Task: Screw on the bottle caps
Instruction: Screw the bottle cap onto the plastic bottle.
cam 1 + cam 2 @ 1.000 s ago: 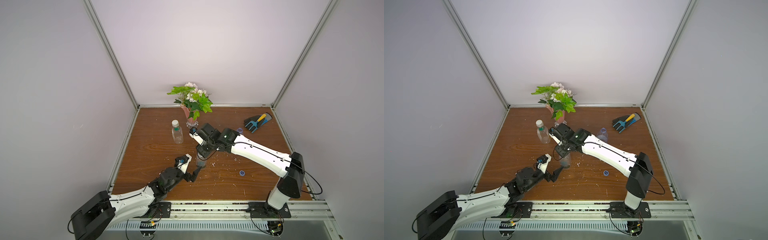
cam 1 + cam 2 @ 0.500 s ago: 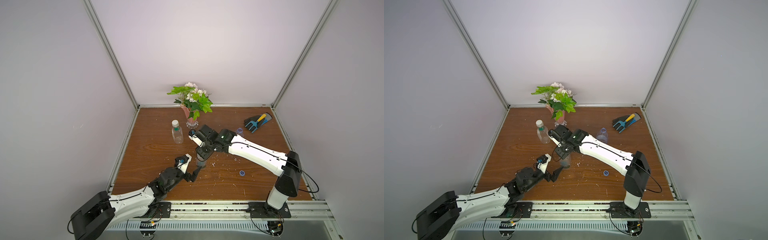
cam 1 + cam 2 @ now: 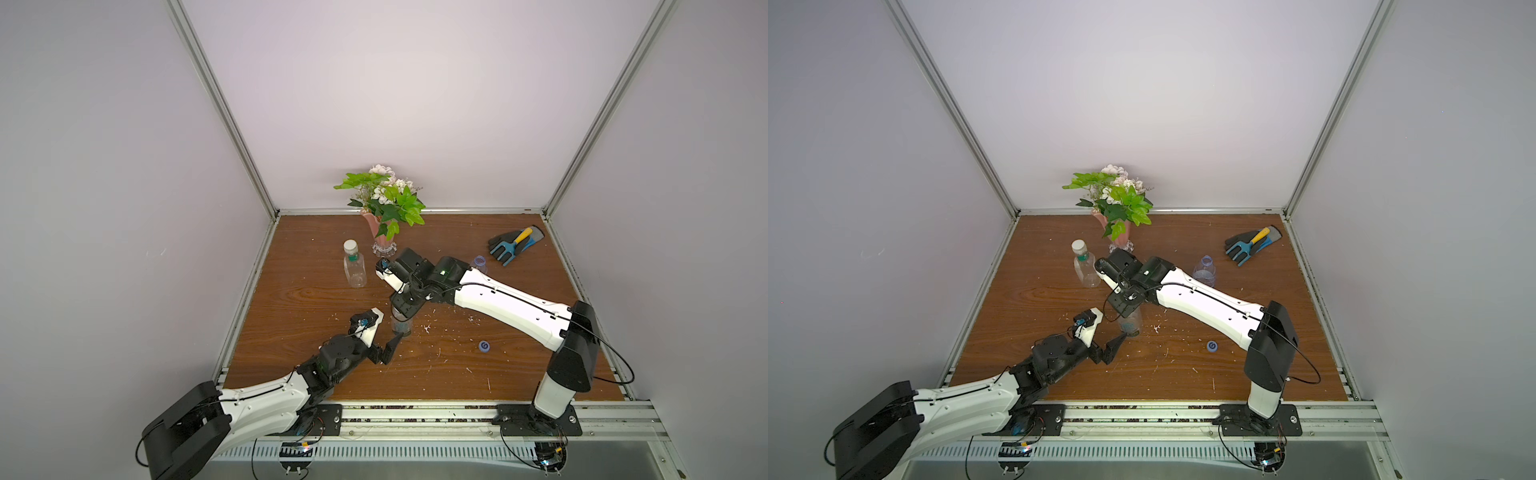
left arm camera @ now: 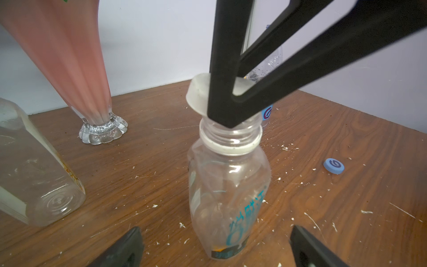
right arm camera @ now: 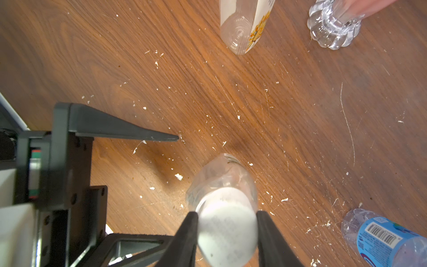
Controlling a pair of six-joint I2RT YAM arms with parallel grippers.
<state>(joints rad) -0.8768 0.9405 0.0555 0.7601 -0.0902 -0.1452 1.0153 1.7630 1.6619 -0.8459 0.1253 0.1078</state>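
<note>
A clear dark-labelled bottle [image 4: 228, 185] stands upright mid-table, seen in both top views [image 3: 402, 326] [image 3: 1131, 324]. My right gripper [image 5: 227, 222] is shut on a white cap [image 5: 227, 231], which sits tilted at the bottle's open neck [image 4: 198, 92]. My left gripper [image 4: 216, 233] is open, its fingers apart on either side of the bottle's body without touching it. A blue swirl-marked cap [image 3: 484, 345] lies loose on the table. The squarish bottle [image 3: 354, 270] wears a white cap [image 3: 350, 246]. The blue-labelled bottle [image 3: 1204, 272] stands uncapped behind my right arm.
A pink flower vase [image 3: 382, 237] stands at the back, close to the squarish bottle and my right wrist. A glove with a small garden fork [image 3: 515, 245] lies back right. White crumbs dot the wooden table [image 3: 291, 299]. Walls enclose three sides.
My right wrist has shifted slightly to the left over the bottle, still holding the white cap. The left arm has not moved.
</note>
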